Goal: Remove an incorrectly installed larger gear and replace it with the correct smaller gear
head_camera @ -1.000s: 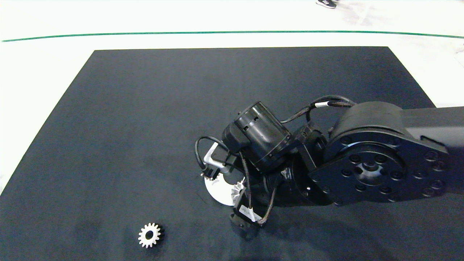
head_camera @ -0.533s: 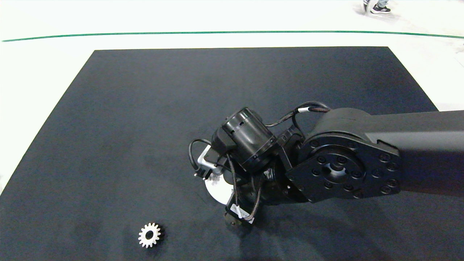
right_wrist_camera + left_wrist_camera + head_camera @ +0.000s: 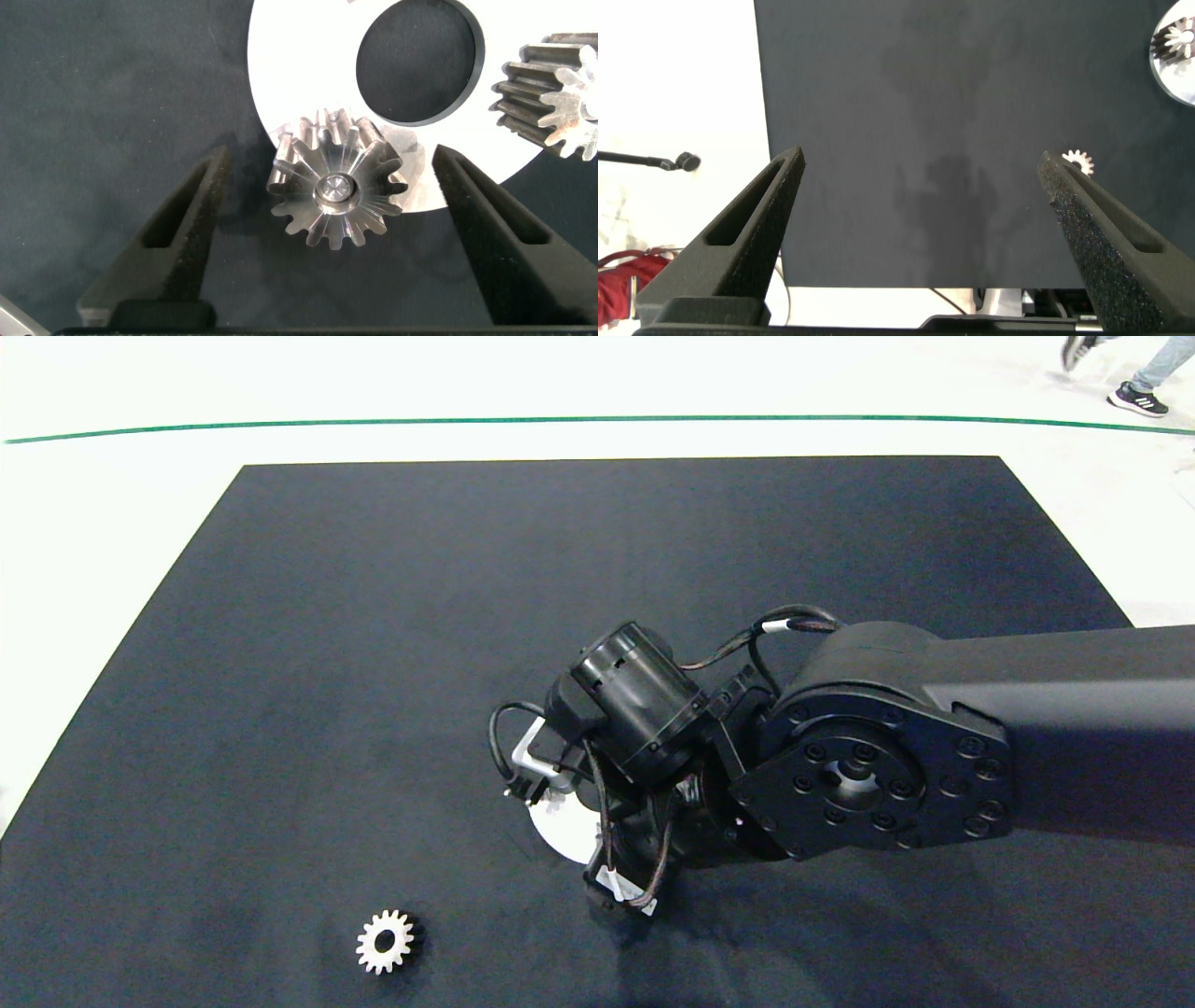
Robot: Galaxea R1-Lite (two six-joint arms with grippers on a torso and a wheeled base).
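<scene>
The larger gear (image 3: 336,187), silver with long pointed teeth, sits on a pin at the edge of a white round plate (image 3: 308,56). My right gripper (image 3: 332,159) is open, one finger on each side of this gear and apart from it. In the head view the right arm (image 3: 644,709) covers the gear and most of the plate (image 3: 560,826). The smaller gear (image 3: 385,941) lies alone on the black mat near the front edge, also seen as the small gear (image 3: 1078,161). My left gripper (image 3: 922,157) is open and holds nothing, far from the gears.
A second, darker gear (image 3: 551,93) sits on the plate beside a round hole (image 3: 420,61). The black mat (image 3: 373,616) lies on a white floor with a green line (image 3: 467,420). A person's shoes (image 3: 1134,397) show at the far right.
My right arm has shifted left and lower over the plate, now hiding the gear teeth seen before. The person's shoes have moved to the right. The smaller gear has not moved.
</scene>
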